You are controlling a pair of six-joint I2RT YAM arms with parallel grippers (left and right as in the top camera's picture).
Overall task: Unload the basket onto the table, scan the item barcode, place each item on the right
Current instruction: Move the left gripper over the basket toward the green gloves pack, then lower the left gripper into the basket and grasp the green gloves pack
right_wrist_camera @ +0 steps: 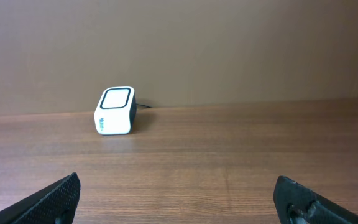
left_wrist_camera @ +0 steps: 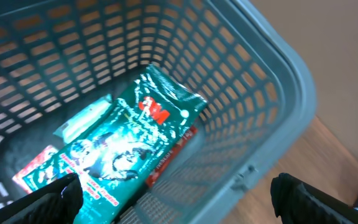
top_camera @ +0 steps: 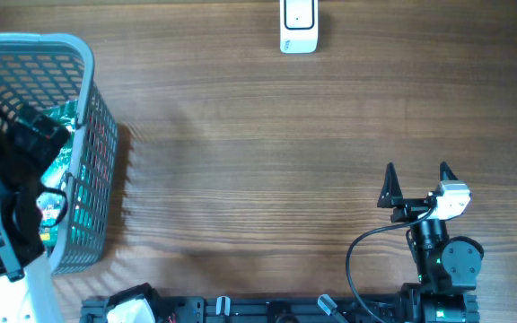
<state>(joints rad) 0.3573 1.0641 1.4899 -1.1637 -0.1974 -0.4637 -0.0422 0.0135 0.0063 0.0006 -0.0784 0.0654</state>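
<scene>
Wooden table [top_camera: 258, 135] carries the white scanner [top_camera: 298, 27] at its far edge. We hold our left gripper [left_wrist_camera: 176, 190] wide apart above the green packet [left_wrist_camera: 135, 137] in the basket [left_wrist_camera: 291, 81]; our right gripper [top_camera: 417, 170] hovers spread, empty.

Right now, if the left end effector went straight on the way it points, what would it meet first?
Probably the glossy green plastic packet lying in the grey plastic mesh basket. The open left end effector points down at it, though depth is unclear.

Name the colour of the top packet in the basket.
Packet: green, red logo; best in left wrist view.
</scene>
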